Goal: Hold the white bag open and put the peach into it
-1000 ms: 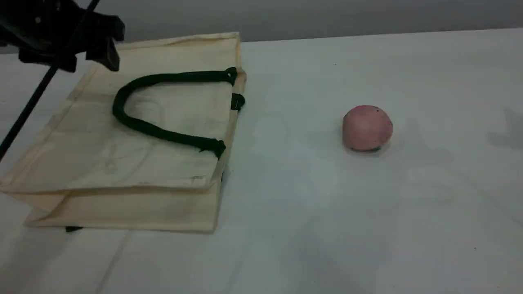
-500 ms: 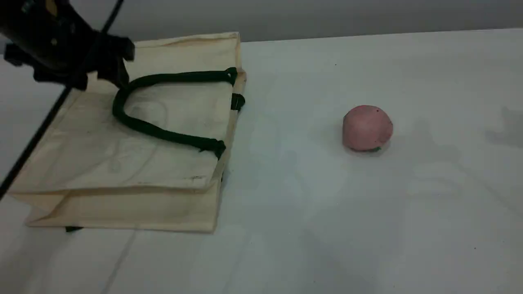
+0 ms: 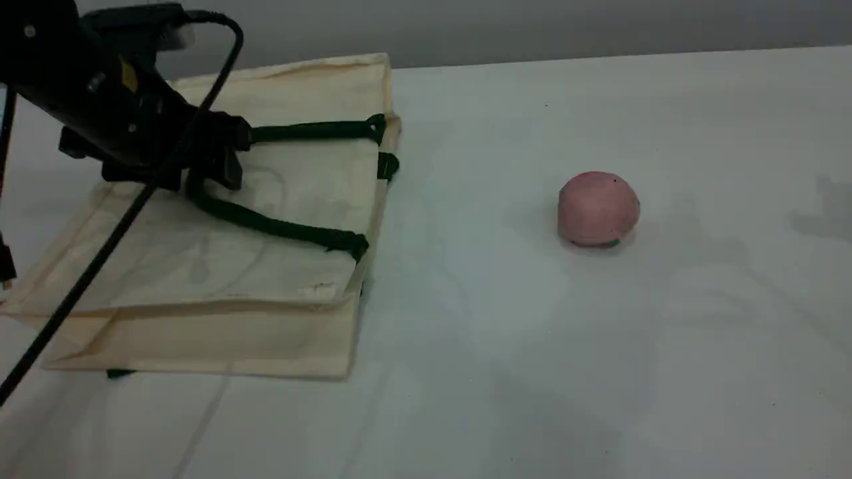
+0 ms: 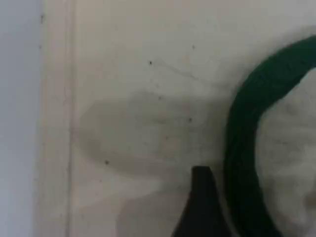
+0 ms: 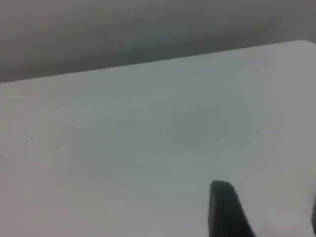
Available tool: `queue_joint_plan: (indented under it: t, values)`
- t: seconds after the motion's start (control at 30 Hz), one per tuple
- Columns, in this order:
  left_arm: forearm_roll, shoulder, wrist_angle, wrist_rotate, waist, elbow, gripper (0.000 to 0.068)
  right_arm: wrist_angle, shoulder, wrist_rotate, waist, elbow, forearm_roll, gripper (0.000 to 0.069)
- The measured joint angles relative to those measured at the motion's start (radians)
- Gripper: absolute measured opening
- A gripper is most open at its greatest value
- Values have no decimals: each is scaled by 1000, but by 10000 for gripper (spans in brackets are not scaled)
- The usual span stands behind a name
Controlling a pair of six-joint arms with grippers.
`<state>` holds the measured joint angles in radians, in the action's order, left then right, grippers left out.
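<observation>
On the flat white bag (image 3: 200,266), my left gripper (image 3: 213,166) sits at the bend of the green rope handle (image 3: 279,227), jaws spread, nothing pinched yet.
Left wrist view: one fingertip (image 4: 200,207) just beside the handle. Peach (image 3: 598,209) rests on the table (image 3: 599,366), well apart to the right. My right gripper (image 5: 227,212) is open, empty, over bare table.

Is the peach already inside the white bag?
No, the peach sits on the bare table, well to the right of the white bag, which lies flat.
</observation>
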<state>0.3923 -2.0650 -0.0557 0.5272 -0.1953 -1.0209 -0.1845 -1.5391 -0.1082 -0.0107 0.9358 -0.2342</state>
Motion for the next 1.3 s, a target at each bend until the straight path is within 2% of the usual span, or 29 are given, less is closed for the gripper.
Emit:
queue_joint_plan:
  t: [0.13,0.3,0.4,0.53,0.7,0.87,1.0,1.13,1.2,1.3]
  values:
    - [0,-8,2,0,0,0,350,0,0,0,0,0,0,334]
    - [39,-8,43,-1,0,0,94,0,0,-1,0,0,0,334]
    - [75,-8,45,-1,0,0,87,-1,0,-1,0,0,0,334]
    - [79,4,33,-2,0,0,87,-1,0,-1,0,0,0,334]
    - [83,75,-37,-48,-1,0,87,-1,0,-1,0,0,0,334]
    - [79,186,-94,-52,-1,-2,87,-11,0,-1,0,0,0,334]
    - [62,276,-205,-53,-16,-45,87,-24,0,-1,0,0,0,334]
    - [-3,329,-335,-150,-79,-118,87,-30,0,-1,0,0,0,334]
    - [-74,330,-400,-237,-119,-171,87,-30,0,-1,0,0,0,334]
    - [-190,329,-518,-376,-151,-253,87,-36,0,-1,0,0,0,334]
